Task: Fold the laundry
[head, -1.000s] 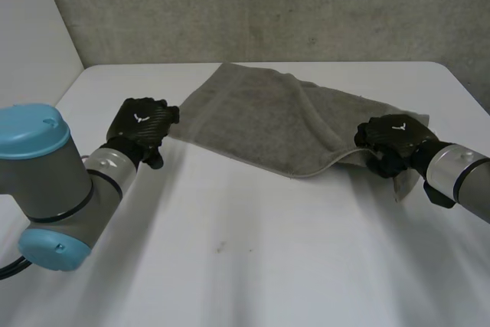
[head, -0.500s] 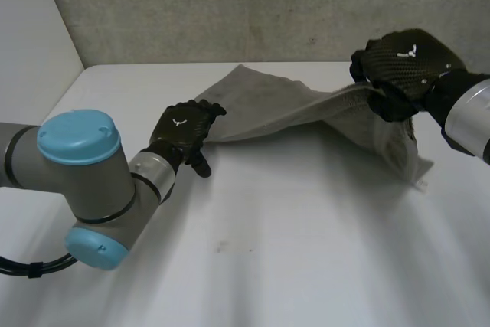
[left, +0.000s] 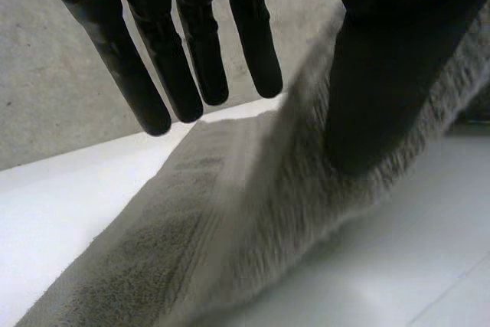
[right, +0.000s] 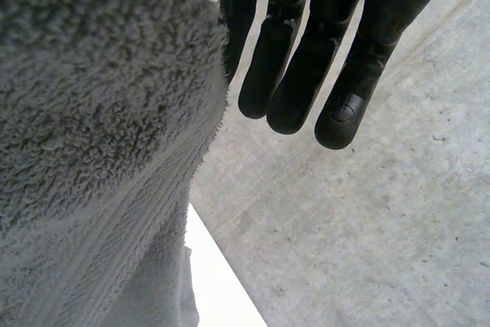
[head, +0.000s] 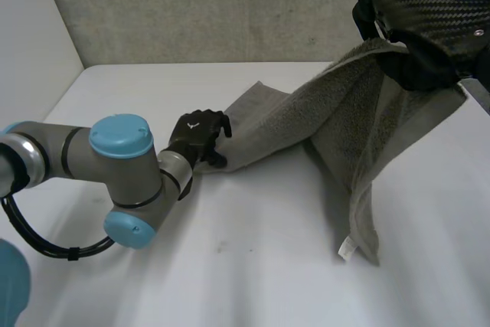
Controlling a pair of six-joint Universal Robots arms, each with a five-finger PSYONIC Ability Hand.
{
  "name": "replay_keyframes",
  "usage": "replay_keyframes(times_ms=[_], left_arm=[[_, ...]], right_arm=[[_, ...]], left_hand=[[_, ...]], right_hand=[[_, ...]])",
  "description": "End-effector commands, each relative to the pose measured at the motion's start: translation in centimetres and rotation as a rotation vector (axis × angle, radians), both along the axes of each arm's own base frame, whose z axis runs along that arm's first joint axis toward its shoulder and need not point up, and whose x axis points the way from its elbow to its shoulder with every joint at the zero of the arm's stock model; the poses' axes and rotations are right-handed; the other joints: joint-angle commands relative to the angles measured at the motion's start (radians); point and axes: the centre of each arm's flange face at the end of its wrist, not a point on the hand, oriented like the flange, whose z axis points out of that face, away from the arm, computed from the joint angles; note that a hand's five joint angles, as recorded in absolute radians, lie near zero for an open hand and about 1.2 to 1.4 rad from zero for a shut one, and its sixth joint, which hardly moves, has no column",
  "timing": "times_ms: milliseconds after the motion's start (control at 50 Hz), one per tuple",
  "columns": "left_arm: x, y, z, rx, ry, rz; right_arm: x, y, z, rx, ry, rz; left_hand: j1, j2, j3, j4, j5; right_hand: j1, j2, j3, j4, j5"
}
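Observation:
A grey towel (head: 283,116) stretches from the table up to the far right. My right hand (head: 436,5) is high above the table's far right side, shut on the towel's upper end; the cloth bunches beside its fingers (right: 306,51) as a thick fold (right: 92,151). A doubled part hangs down to the table and ends in a white tag (head: 346,249). My left hand (head: 197,135) lies at the towel's low end on the table. Its fingers (left: 191,59) are straight and spread above the cloth (left: 230,250), and the thumb (left: 383,74) rests against it.
The white table (head: 253,266) runs back to a grey concrete wall (head: 214,5). My left arm (head: 115,166), with its light-blue cap, reaches across the table's left half, low over the surface.
My right hand has risen up and to the right, pulling the towel's end off the table. The left hand has moved right and nearer, to the towel's low end.

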Motion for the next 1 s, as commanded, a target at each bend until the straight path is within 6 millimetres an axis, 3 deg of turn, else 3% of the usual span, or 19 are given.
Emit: replay_keyframes(times_ms=[20, 160, 220, 260, 280, 300, 320, 360, 380, 400, 420, 480, 580, 700, 780, 820, 900, 960, 1000], left_arm=[[-0.3, -0.2, -1.7, 0.031, -0.008, -0.013], [-0.6, 0.3, -1.6, 0.032, -0.014, -0.043], [-0.3, 0.1, 0.1, 0.003, 0.000, -0.033], [1.3, -0.8, 3.6, -0.048, 0.027, 0.011], [1.3, -0.8, 3.7, -0.048, 0.028, 0.012], [3.5, -2.0, 5.8, -0.078, 0.037, 0.072], [3.5, -2.0, 5.8, -0.078, 0.037, 0.073], [7.6, -3.0, 10.7, -0.173, 0.060, 0.165], [7.6, -3.0, 10.7, -0.173, 0.060, 0.165], [8.9, -2.8, 12.8, -0.222, 0.062, 0.192], [9.9, -2.4, 14.6, -0.265, 0.059, 0.210], [10.3, -1.5, 16.0, -0.298, 0.043, 0.211], [11.2, 4.3, 20.2, -0.370, -0.063, 0.128], [11.4, 7.4, 19.3, -0.338, -0.189, 0.043], [11.6, 8.8, 16.5, -0.229, -0.346, -0.012], [11.7, 9.0, 15.1, -0.173, -0.406, -0.037], [11.5, 8.1, 10.5, -0.016, -0.571, -0.124], [11.4, 7.5, 9.4, 0.011, -0.603, -0.147], [10.8, 5.4, 7.9, 0.025, -0.630, -0.164]], right_arm=[[-0.3, 0.1, 0.1, -0.002, 0.000, -0.014], [-0.4, -0.1, 0.0, 0.001, 0.001, -0.018], [-1.0, -1.0, -0.3, 0.008, 0.008, -0.049], [-1.4, -1.7, -0.5, 0.016, 0.014, -0.072], [-1.9, -2.2, -0.7, 0.020, 0.018, -0.091], [-1.9, -2.2, -0.7, 0.020, 0.018, -0.091], [-2.3, -2.8, -0.9, 0.029, 0.020, -0.111], [-3.0, -3.5, -1.1, 0.036, 0.023, -0.140], [-3.7, -4.7, -1.6, 0.057, 0.027, -0.172], [-3.7, -4.7, -1.6, 0.057, 0.027, -0.172], [-4.3, -6.0, -2.4, 0.089, 0.034, -0.202], [-5.4, -8.0, -3.6, 0.129, 0.056, -0.246], [-5.8, -8.4, -4.9, 0.190, 0.132, -0.257], [-5.7, -7.6, -7.9, 0.333, 0.307, -0.212], [-5.8, -7.4, -9.9, 0.410, 0.411, -0.174], [-5.8, -7.6, -12.1, 0.487, 0.502, -0.137], [-5.8, -8.2, -14.0, 0.542, 0.553, -0.105], [-5.9, -9.1, -15.4, 0.583, 0.583, -0.109], [-5.9, -9.7, -15.9, 0.586, 0.595, -0.120]], left_hand=[[0.463, 0.471, 0.471, 0.471, 0.474], [0.706, 0.714, 0.715, 0.714, 0.717], [0.706, 0.714, 0.715, 0.714, 0.717], [0.706, 0.714, 0.715, 0.714, 0.717], [0.706, 0.714, 0.715, 0.714, 0.717], [0.706, 0.714, 0.715, 0.714, 0.717], [0.706, 0.714, 0.715, 0.714, 0.717], [0.706, 0.714, 0.715, 0.714, 0.717], [0.706, 0.714, 0.715, 0.714, 0.717], [0.706, 0.714, 0.715, 0.714, 0.717], [0.706, 0.714, 0.715, 0.714, 0.717], [0.706, 0.714, 0.715, 0.714, 0.717], [0.706, 0.714, 0.715, 0.714, 0.717], [0.706, 0.714, 0.715, 0.714, 0.717], [0.706, 0.714, 0.715, 0.714, 0.717], [0.706, 0.714, 0.715, 0.714, 0.717], [0.706, 0.714, 0.715, 0.714, 0.717], [0.706, 0.714, 0.715, 0.714, 0.717], [0.706, 0.714, 0.715, 0.714, 0.717]], right_hand=[[0.438, 0.220, 0.210, 0.206, 0.229], [0.438, 0.220, 0.210, 0.206, 0.229], [0.438, 0.220, 0.210, 0.206, 0.229], [0.438, 0.220, 0.210, 0.206, 0.229], [0.438, 0.220, 0.210, 0.206, 0.229], [0.438, 0.220, 0.210, 0.206, 0.229], [0.438, 0.220, 0.210, 0.206, 0.229], [0.438, 0.220, 0.210, 0.206, 0.229], [0.438, 0.220, 0.210, 0.206, 0.229], [0.438, 0.220, 0.210, 0.206, 0.229], [0.438, 0.220, 0.210, 0.206, 0.229], [0.438, 0.220, 0.210, 0.206, 0.229], [0.438, 0.220, 0.210, 0.206, 0.229], [0.438, 0.220, 0.210, 0.206, 0.229], [0.438, 0.220, 0.210, 0.206, 0.229], [0.438, 0.220, 0.210, 0.206, 0.229], [0.438, 0.220, 0.210, 0.206, 0.229], [0.438, 0.220, 0.210, 0.206, 0.229], [0.438, 0.220, 0.210, 0.206, 0.229]])
